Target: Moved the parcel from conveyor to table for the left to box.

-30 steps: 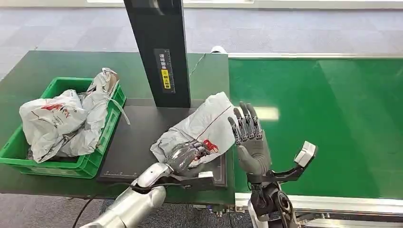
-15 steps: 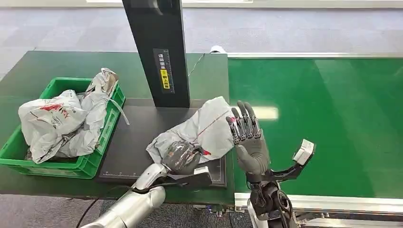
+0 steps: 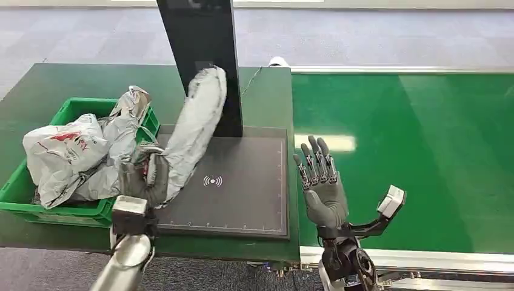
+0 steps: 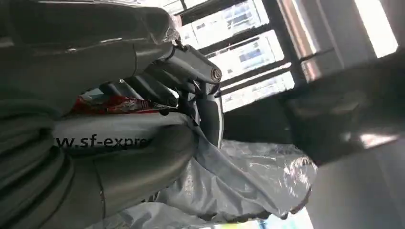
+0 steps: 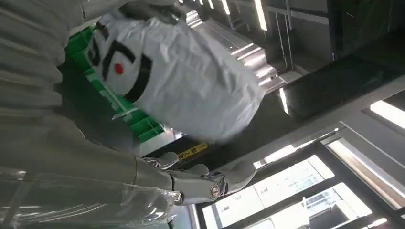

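We see our left robot hand (image 3: 144,176) gripping the grey parcel (image 3: 193,130), which rises tilted against the black post (image 3: 206,36) beside the green bin (image 3: 73,209) of bags. Our right robot hand (image 3: 321,182) is raised with fingers spread at the conveyor (image 3: 424,151) edge.

Grey floor (image 3: 376,33) runs across the far side, marked in large square tiles; pale strip along its far edge; dark green table top (image 3: 73,82) on the left; a black upright post (image 3: 203,36) rises from a dark flat pad (image 3: 242,200) with a white wireless mark; wrist views catch tall windows (image 4: 248,52) with dark frames, bright daylight behind; long ceiling light strips (image 5: 260,14) overhead.
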Available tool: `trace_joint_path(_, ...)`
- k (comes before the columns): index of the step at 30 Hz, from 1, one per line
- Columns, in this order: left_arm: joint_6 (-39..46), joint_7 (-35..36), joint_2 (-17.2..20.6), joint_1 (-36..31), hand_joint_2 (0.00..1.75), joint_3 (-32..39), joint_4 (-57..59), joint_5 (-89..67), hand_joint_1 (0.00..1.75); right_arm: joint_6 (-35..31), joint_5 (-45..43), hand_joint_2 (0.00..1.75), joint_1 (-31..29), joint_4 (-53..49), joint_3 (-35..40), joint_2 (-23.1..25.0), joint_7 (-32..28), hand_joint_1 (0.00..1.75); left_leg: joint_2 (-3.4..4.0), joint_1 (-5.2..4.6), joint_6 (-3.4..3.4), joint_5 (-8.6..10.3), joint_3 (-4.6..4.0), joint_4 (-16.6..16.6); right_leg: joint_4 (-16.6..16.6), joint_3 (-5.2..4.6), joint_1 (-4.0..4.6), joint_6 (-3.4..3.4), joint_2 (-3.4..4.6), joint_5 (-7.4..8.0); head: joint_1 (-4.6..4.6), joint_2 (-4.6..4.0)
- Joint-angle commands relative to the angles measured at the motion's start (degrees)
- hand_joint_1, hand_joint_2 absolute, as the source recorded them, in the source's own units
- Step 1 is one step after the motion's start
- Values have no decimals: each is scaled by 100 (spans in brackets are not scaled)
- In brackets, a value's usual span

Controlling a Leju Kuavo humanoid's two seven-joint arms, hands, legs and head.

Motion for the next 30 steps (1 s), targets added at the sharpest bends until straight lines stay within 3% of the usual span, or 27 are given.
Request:
trace_joint_path(1,-160,-158,202,263,175,711,-1222,533,175,-64,8,175,-79,164,-16,-20,-1,0,11,2,2,0,1,-1,-3,-3,2,-1,12,4,0,0)
trace_joint_path(17,-149,-383,213,259,175,852,-1406,817,175,-83,8,175,-91,182,-36,-3,-1,0,-1,-2,3,3,8,-6,-6,5,-1,0,0,3,0,0)
trace_joint_path(25,-322,-146,332,-116,175,1974,-2328,1398,175,-72,36,175,-216,254,-166,150,75,0,9,1,2,-1,1,2,3,-6,2,-2,10,2,0,0)
trace_joint_path(28,-307,76,404,-485,175,2587,-2122,1473,175,-28,29,175,-218,305,-201,141,54,0,4,2,2,3,1,0,0,-5,3,-2,5,5,0,0)
trace_joint_path(30,-249,438,656,-949,175,3334,-1513,1832,175,-46,9,175,-183,301,-228,140,47,0,3,2,2,5,-1,0,1,-5,4,-1,5,6,0,0)
